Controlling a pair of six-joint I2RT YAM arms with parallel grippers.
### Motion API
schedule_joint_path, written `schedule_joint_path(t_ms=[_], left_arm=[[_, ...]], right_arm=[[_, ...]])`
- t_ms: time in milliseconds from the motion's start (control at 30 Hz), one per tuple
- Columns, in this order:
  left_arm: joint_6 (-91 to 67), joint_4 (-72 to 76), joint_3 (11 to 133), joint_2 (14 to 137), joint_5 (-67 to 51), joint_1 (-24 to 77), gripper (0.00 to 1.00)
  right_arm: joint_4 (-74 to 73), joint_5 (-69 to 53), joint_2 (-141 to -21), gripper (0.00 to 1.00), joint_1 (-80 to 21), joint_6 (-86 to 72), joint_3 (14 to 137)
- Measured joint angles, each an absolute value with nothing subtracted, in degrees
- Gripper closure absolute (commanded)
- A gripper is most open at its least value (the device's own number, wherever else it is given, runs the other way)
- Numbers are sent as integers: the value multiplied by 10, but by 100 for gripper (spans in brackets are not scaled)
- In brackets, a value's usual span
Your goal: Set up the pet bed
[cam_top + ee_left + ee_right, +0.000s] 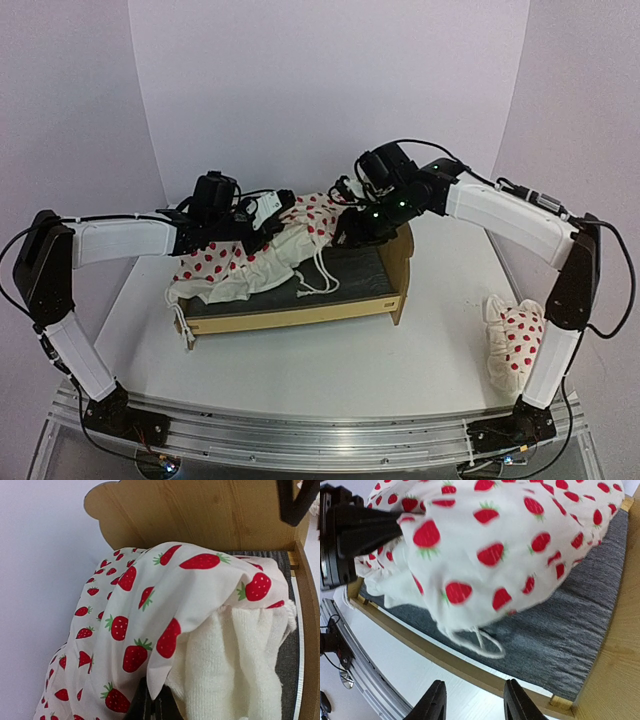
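Strawberry-print duvet (225,262) heaped in the pet bed (300,315), hiding much of its grey base (580,630); left gripper (396,527) pinches the duvet, right gripper (475,700) stands parted, empty.

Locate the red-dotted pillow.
Top view: the pillow lies on the table at the right, beside the right arm, apart from the pet bed.

duvet (225,262) bunched on pet bed (300,311) | pillow (517,342) well apart, R side

Light plywood pet bed (300,310), standing upright, dark grey base half covered
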State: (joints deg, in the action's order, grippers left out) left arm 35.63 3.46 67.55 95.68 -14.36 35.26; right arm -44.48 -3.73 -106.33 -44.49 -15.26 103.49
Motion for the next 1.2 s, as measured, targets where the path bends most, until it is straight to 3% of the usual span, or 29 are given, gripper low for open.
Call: schedule_joint_path(t_ms=[233,533,767,933,1067,1200], left_arm=[[355,46,675,945,-135,340,100],[355,49,675,945,-134,333,100],[355,51,675,945,-136,329,100],[355,51,675,945,-138,329,100],[354,51,675,945,-139,328,100],[354,51,675,945,-139,327,100]], right_arm=[[-402,-44,-1015,59,-450,-69,939],[-250,-9,-1046,60,-457,-36,832],[-152,12,-1084,63,-457,-34,822],[-95,19,-1107,71,-457,-32,821],[-61,24,-1130,90,-457,-34,821],[-38,31,-1135,100,-457,-39,810]])
